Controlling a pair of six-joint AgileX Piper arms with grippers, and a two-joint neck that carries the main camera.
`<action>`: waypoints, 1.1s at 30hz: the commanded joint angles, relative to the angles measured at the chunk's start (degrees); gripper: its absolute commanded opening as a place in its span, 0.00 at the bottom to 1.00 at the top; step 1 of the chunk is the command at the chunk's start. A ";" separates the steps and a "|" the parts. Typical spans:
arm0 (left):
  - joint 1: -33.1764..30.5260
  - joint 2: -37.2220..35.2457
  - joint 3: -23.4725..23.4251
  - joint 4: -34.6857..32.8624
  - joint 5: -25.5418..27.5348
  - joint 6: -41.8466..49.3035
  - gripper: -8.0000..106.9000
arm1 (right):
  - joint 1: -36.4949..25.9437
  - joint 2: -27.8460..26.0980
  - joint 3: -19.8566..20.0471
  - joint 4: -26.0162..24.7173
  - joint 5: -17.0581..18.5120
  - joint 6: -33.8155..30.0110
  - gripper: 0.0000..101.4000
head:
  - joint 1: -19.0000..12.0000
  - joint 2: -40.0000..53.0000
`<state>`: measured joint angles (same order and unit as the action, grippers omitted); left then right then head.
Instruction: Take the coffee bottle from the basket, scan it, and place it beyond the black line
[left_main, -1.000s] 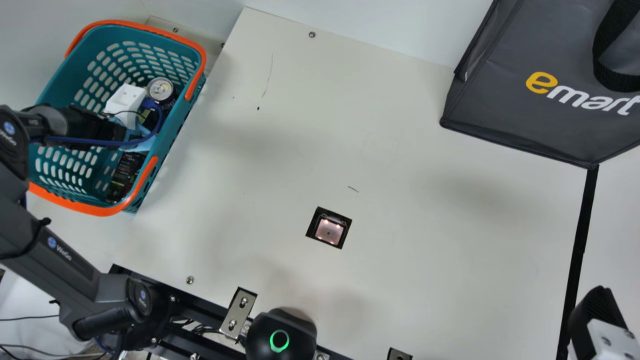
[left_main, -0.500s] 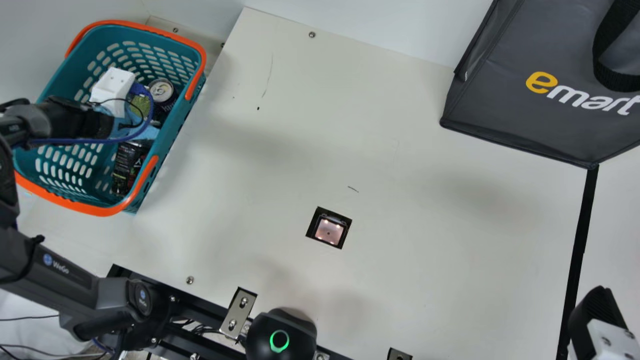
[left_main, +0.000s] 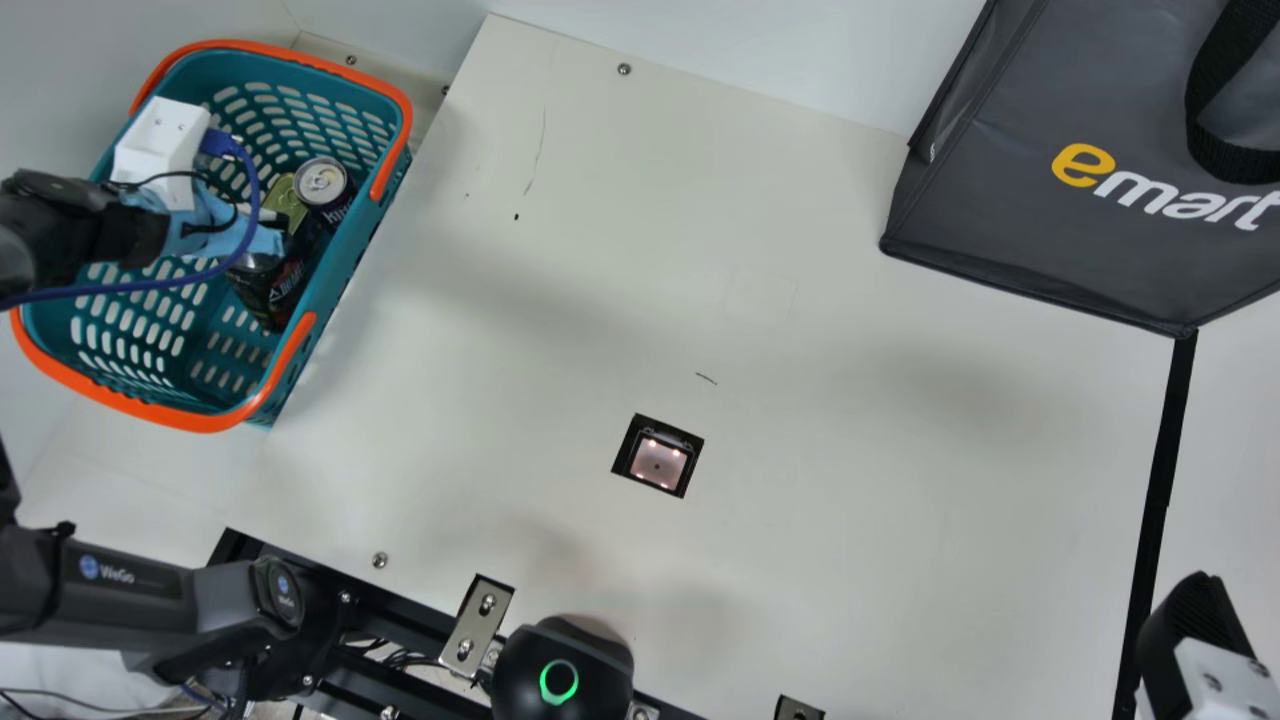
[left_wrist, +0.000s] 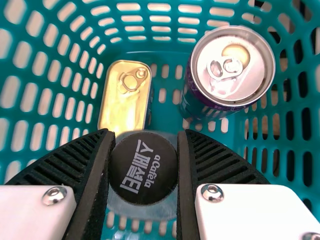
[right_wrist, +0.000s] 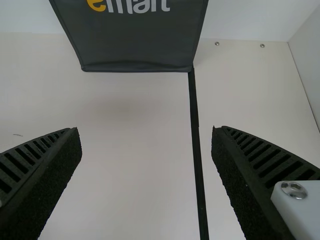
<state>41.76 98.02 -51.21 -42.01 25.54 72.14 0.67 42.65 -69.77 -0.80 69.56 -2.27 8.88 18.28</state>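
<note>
Teal plastic with orange handles makes the basket (left_main: 350, 250), which stands at the left side of the main view. Inside it is the coffee bottle (left_main: 268, 295), with its dark body under the left gripper (left_main: 262, 238), and the wrist camera of this arm shows the round black cap (left_wrist: 143, 167), with white letters on top, held between the two ribbed fingers (left_wrist: 90, 162), which touch it from both sides. Near the bottle, in the same basket, there are a gold tin (left_wrist: 122, 105) with a pull ring and a dark can (left_main: 322, 185), upright, with a silver top; these two are apart from each other. In the cream table (left_main: 800, 500) is set a small dark scanner window (left_main: 658, 462), which is lit with pinkish light. More to the right, at the far side, stands a dark grey bag (left_main: 1000, 230) with a black strap, and from its near corner the black line (left_main: 1160, 470) runs toward the near edge of the table. At the lower right of the main view is the right gripper (left_main: 1190, 635), close to this line. Its own wrist view shows its fingers wide apart, and the line passes between them. The coffee bottle is thus still on the basket's side of the line.
</note>
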 joint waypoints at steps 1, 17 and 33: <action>0.50 -1.64 -0.13 0.72 1.10 -0.83 0.16 | 0.00 0.00 0.00 0.00 0.00 0.00 0.90 | -0.96 0.14; 2.85 -11.17 -2.69 6.53 8.52 -10.68 0.16 | 0.00 0.00 0.00 0.00 0.00 0.00 0.90 | -0.96 0.14; 2.22 -17.32 -10.01 10.29 16.18 -21.43 0.16 | 0.00 0.00 0.00 0.00 0.00 0.00 0.90 | -0.96 0.14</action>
<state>44.09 80.93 -60.77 -31.64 41.23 51.15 0.67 42.65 -69.77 -0.80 69.56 -2.27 8.88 18.28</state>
